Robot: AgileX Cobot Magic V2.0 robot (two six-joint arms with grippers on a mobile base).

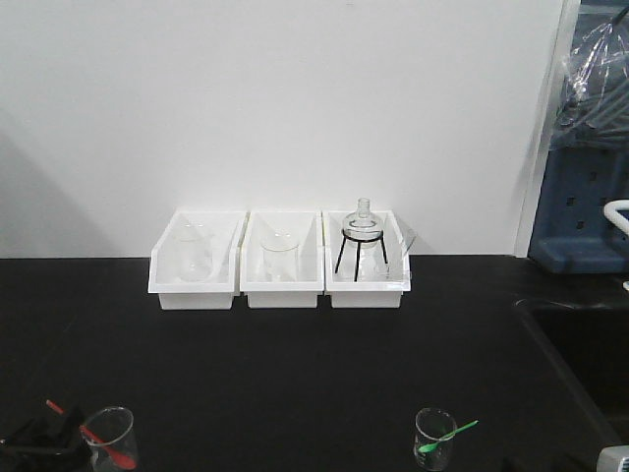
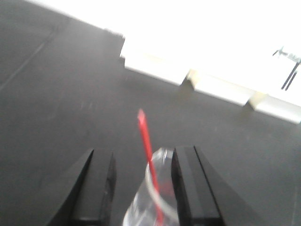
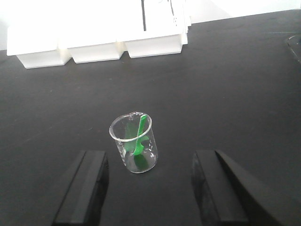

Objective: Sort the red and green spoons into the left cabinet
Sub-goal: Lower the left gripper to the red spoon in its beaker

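A red spoon (image 1: pixel 103 440) stands in a clear beaker (image 1: pixel 110 438) at the front left of the black table. In the left wrist view the red spoon (image 2: pixel 147 146) and its beaker (image 2: pixel 153 197) sit between my open left gripper (image 2: pixel 143 186) fingers, close to the right finger. A green spoon (image 1: pixel 447 436) stands in a second beaker (image 1: pixel 433 439) at the front right. In the right wrist view the green spoon (image 3: pixel 140 136) and beaker (image 3: pixel 134 147) stand just ahead of my open, empty right gripper (image 3: pixel 150 188). The left white bin (image 1: pixel 197 285) stands at the back.
A middle bin (image 1: pixel 282 287) holds a beaker. The right bin (image 1: pixel 367 287) holds a flask on a black tripod (image 1: pixel 361 246). A sink (image 1: pixel 580 339) opens at the table's right edge. A blue object (image 1: pixel 580 211) stands behind it.
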